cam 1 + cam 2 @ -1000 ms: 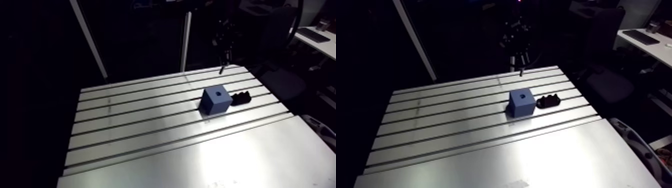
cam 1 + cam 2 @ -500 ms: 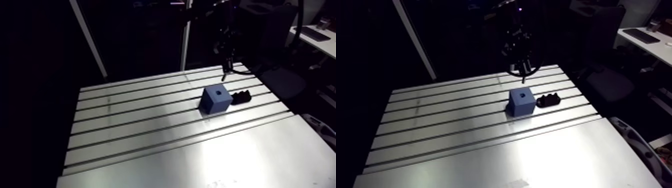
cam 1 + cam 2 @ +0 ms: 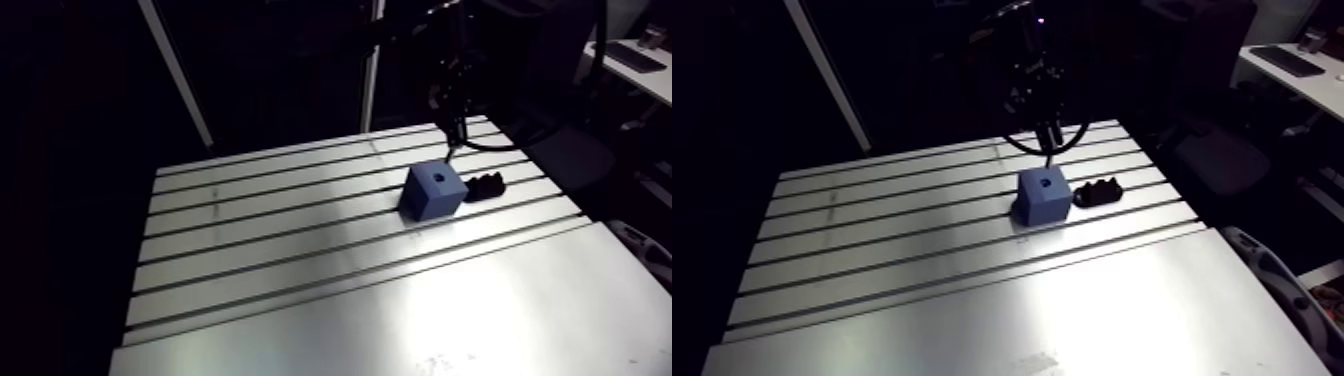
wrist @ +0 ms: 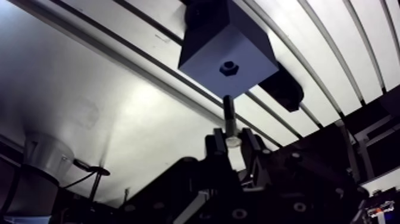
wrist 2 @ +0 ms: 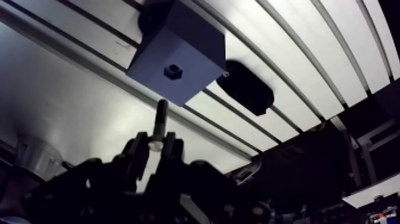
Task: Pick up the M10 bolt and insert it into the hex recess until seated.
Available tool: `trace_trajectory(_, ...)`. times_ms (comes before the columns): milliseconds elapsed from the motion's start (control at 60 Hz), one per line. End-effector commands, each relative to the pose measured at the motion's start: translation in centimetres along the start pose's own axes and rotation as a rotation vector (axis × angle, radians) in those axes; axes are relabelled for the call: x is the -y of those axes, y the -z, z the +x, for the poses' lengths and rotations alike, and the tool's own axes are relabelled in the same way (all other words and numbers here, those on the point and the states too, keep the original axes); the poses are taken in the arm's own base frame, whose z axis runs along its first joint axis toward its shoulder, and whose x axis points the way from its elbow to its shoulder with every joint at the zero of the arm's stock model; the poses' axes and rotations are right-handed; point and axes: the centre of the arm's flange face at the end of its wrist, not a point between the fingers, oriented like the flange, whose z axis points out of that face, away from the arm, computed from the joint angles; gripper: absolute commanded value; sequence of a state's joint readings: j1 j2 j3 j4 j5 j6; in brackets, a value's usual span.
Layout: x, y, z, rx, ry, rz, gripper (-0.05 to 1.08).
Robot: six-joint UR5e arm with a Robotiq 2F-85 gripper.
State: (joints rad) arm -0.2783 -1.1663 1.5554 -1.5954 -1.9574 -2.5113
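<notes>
**Bolt in pincer, tip just short of the recess**

- Surface [image 3: 300, 260]: slotted aluminium, carrying two things.
- Blue block [image 3: 432, 192] sits flat, with a low black holder [image 3: 487, 186] just beside it. The holder looks empty, though it is dim.
- Pincer [image 4: 233, 143]: your fingers are closed narrow on the head end of the M10 bolt [image 4: 230, 116]. The bare shank juts out beyond the fingertips.
- Arm view: the bolt hangs upright above the block, apart from it.
- Hex recess [image 4: 228, 68]: it is in the middle of the block's top face. In the wrist view it lies straight ahead of the bolt tip, and the tip stands over the face's near edge, not over the hole.
- The bolt's long axis looks close to parallel with the bore.
- Judgement: carry the tip forward onto the recess, then go straight down.
</notes>
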Motion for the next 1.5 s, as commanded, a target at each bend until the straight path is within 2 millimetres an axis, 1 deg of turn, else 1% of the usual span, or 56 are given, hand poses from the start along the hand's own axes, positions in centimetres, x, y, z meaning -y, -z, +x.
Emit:
trace_trajectory(17, -0.2, -0.6, 0.5, 0.006, 0.004, 0.007, 0.95)
trace_trajectory(183, -0.7, -0.9, 0.9, -0.005, -0.006, -0.005, 0.95)
trace_trajectory(617, -1.0, -1.4, 1.3, -0.005, -0.006, 0.001, 0.95)
trace_trajectory(1050, -1.0, -1.6, 1.4, -0.004, -0.004, 0.005, 0.95)
trace_trajectory(1183, -1.1, -2.2, 1.6, 0.001, -0.003, 0.013, 0.95)
trace_trajectory(1500, -1.1, -2.4, 1.7, 0.001, -0.003, 0.015, 0.95)
